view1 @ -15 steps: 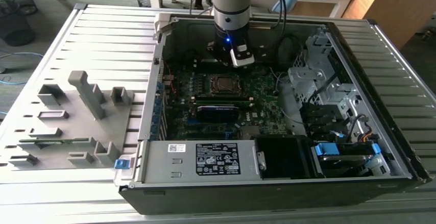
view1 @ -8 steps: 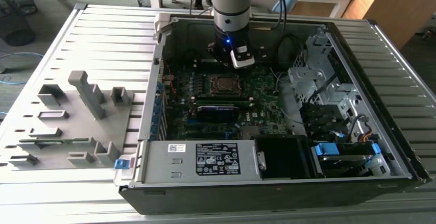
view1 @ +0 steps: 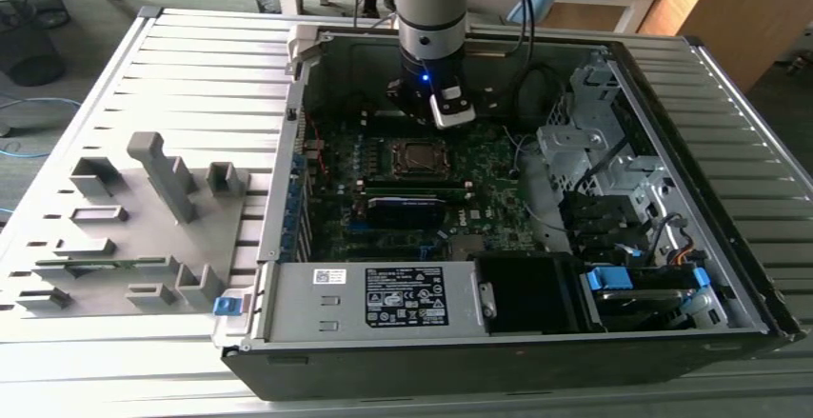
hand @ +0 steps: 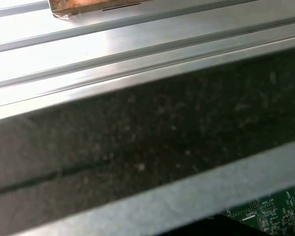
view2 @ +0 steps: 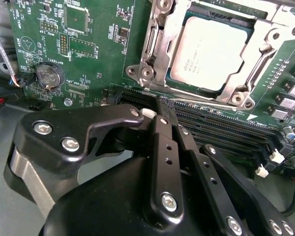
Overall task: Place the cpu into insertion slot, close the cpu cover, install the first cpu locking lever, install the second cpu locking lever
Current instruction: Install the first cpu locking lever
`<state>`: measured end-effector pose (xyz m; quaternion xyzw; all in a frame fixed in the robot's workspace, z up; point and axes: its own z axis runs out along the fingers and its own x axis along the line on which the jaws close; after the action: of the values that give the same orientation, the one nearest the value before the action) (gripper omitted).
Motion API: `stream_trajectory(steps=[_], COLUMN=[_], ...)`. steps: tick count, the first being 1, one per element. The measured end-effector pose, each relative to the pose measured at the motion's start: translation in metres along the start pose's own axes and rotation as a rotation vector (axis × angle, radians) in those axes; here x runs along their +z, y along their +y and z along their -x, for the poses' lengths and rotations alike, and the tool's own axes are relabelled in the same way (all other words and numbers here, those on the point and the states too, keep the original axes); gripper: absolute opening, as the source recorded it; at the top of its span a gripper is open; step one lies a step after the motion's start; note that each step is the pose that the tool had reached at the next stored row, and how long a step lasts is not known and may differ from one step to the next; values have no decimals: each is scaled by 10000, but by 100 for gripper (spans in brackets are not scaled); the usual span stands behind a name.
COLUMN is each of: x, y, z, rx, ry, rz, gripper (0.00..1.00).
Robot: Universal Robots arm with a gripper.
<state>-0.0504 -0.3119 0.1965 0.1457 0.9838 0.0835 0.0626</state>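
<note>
one black gripper (view2: 164,110) on my feed, and its matte, screw-studded fingers (view2: 162,147) look pressed together with nothing pinched between them. in the exterior view it hangs inside the open computer case (view1: 282,180), over the far part of the green motherboard (view1: 489,175), just beyond the socket.

the cpu (view2: 214,51) is sitting in the insertion slot: a flat square with a dull, pale silver top. the cpu cover (view2: 163,46), a thin bright metal frame with a square window, lies down around it, and the chip shows through the window. in the second wrist view the fingertips are close to the socket's corner, apart from it, over the long black memory slots (view2: 226,132). a round, shiny coin cell (view2: 49,76) sits on the board off to the side.

looking at what else the case holds, there's a grey sheet-metal power supply (view1: 330,304) with a label at the near edge, and dark drive bays with blue tabs on the exterior view's right. the case rests on a ribbed aluminium table (view1: 204,66). on the exterior view's left, a grey fixture block (view1: 171,185) with upright posts and slots stands beside it.

in the first wrist view i get brushed metal slats next to a dark speckled band.
</note>
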Motion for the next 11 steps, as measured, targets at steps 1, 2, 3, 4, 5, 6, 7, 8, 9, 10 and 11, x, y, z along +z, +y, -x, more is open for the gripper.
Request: stream_trajectory(steps=[1, 2, 3, 4, 5, 6, 7, 8, 9, 10, 11], x=[-3, -9, -15, -22, -26, -26, -26, -27, -28, -29, -30], y=[0, 1, 2, 4, 5, 5, 5, 2, -3, -8, -13], z=[0, 1, 1, 2, 2, 3, 3, 3, 5, 7, 8], rx=[0, 0, 0, 0, 0, -1, -1, -2, -4, -6, -8], ry=[0, -2, -1, 0, 0, -1, -4, -7, -11, -16, -22], rz=[-1, -5, -1, 0, -1, -1, -5, -11, -18, -24, -29], gripper=[11, 11, 11, 11, 11, 11, 11, 11, 11, 11, 11])
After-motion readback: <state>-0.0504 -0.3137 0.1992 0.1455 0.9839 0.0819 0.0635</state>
